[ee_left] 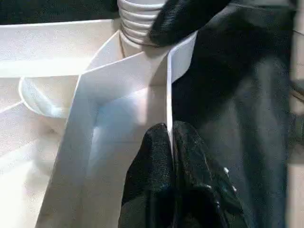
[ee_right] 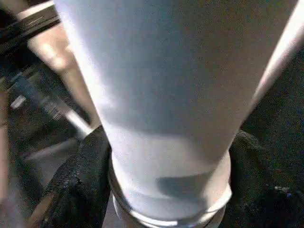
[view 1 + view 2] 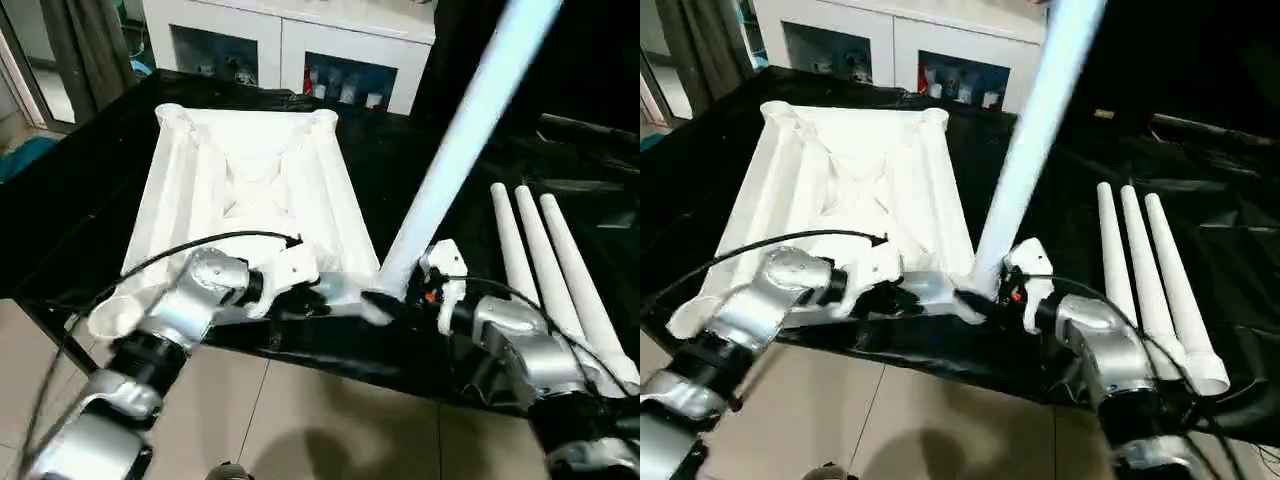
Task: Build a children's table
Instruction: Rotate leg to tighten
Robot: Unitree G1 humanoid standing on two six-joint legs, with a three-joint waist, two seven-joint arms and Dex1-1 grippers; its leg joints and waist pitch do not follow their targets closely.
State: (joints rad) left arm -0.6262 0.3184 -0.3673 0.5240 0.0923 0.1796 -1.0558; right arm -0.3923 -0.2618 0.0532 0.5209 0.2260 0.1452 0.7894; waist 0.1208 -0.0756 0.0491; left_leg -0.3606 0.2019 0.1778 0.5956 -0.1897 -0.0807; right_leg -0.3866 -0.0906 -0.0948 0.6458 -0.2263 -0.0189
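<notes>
The children's table top (image 3: 250,170) lies upside down on the black-draped table, ribs and corner sockets facing up. One white leg (image 3: 450,150) stands tilted in the near right corner socket, and its threaded end (image 1: 137,23) shows at the socket mouth. My left gripper (image 1: 170,130) is shut on the thin rim wall of the top beside that corner. The right gripper (image 3: 400,295) holds the base of the leg, a black finger (image 2: 80,185) pressed against each side.
Three loose white legs (image 3: 550,270) lie side by side on the black cloth (image 3: 440,130) to the right. A white cabinet (image 3: 300,50) with glass doors stands behind. The draped table's near edge runs just under my grippers, with tiled floor (image 3: 320,420) below.
</notes>
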